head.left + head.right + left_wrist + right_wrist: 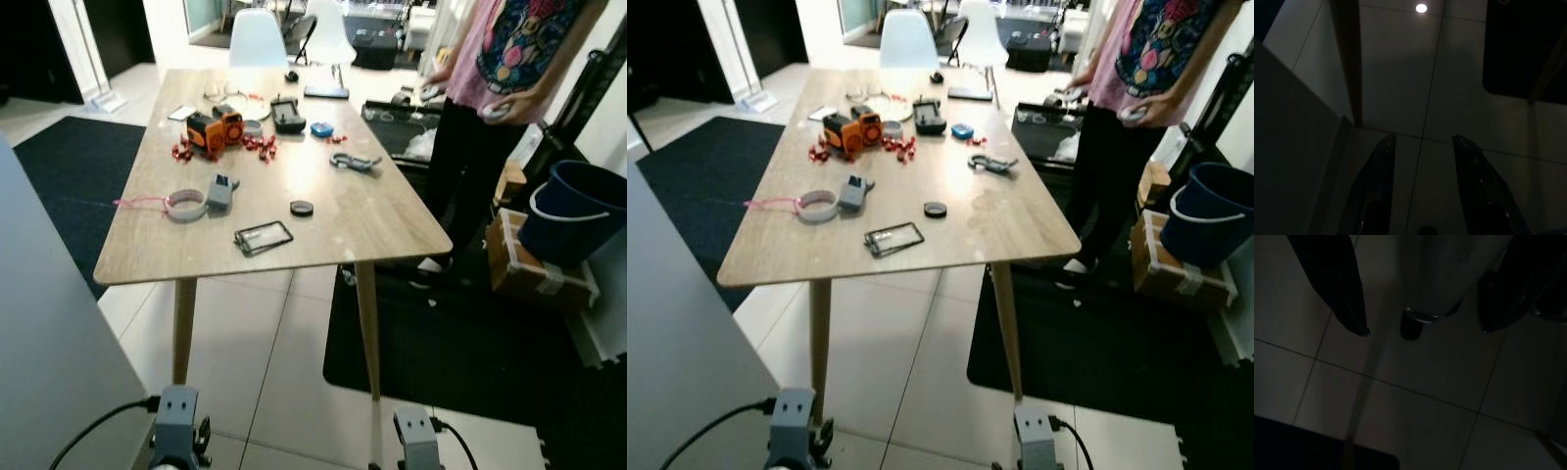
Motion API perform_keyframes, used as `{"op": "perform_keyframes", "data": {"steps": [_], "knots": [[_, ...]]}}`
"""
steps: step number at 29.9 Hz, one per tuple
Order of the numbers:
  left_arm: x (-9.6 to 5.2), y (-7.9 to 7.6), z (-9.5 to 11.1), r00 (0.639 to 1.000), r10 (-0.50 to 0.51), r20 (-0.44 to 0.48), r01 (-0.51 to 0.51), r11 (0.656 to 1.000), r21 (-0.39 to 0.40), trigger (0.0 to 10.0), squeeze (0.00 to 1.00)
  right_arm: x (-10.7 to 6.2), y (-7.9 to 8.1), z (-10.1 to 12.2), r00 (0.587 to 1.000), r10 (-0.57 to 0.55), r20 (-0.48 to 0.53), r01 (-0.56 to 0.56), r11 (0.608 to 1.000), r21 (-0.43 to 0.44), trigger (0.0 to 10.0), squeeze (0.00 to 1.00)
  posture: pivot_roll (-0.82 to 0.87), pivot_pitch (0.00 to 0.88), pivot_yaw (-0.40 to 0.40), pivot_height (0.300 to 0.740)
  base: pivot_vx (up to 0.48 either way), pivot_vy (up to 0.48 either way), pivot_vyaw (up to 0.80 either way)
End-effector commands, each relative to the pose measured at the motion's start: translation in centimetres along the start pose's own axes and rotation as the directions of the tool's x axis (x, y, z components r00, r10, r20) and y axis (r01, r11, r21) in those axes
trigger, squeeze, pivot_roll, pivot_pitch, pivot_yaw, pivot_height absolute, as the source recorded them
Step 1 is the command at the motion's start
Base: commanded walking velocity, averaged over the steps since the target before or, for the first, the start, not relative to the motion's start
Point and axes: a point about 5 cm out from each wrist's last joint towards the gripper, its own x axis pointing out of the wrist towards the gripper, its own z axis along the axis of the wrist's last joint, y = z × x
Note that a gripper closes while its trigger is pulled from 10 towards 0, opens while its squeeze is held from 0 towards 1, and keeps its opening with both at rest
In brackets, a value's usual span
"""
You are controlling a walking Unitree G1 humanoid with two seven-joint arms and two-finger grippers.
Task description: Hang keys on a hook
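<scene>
We stand before a long wooden table (323, 220) on a white tile floor (265, 372), with black mats (460, 343) on either side of it. A person (500, 88) in a pink shirt and black trousers stands at the table's far right side, holding small controllers. A blue bucket (573, 211) sits to the right, above a cardboard box (534, 264), and two white chairs (260, 39) stand at the far end.

On the table we see an orange gadget (216, 127) ringed by small red pieces, a roll of tape (186, 205) with a pink cord, a phone (264, 237) near the front edge, a black disc (302, 208) and a blue oval thing (321, 128). The keys (355, 162), on a metal clip, lie on the right half of the table, well apart from both arms.

Our left gripper (1422, 147) hangs low over the tiles, fingers spread apart and holding nothing. Our right gripper (1425, 330) hangs the same way, fingers wide and bare, over a table leg's foot.
</scene>
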Motion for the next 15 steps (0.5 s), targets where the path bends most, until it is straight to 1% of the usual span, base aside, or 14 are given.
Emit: {"op": "perform_keyframes", "data": {"steps": [1,12,15], "knots": [[-0.08,-0.4,-0.47,1.0,-0.003,-0.024,0.003,1.0,-0.022,10.0,0.0,-0.02,-0.08,-0.05,1.0,0.0,-0.004,-0.001,1.0,-0.012,10.0,0.0,0.08,0.047,-0.032,0.74,0.296,0.0,0.0],[-0.14,-0.18,-0.58,1.0,0.007,-0.028,-0.008,0.999,-0.031,10.0,0.0,0.04,0.04,0.11,1.0,0.005,-0.002,-0.005,1.0,-0.014,10.0,0.0,0.08,0.05,-0.033,0.74,0.351,0.0,0.0],[-0.18,-0.04,-0.56,1.0,0.018,-0.019,-0.018,0.999,-0.034,10.0,0.0,0.05,0.03,0.13,1.0,0.006,-0.002,-0.006,1.0,-0.014,10.0,0.0,0.08,0.05,-0.034,0.74,0.0,0.0,0.0]]}}
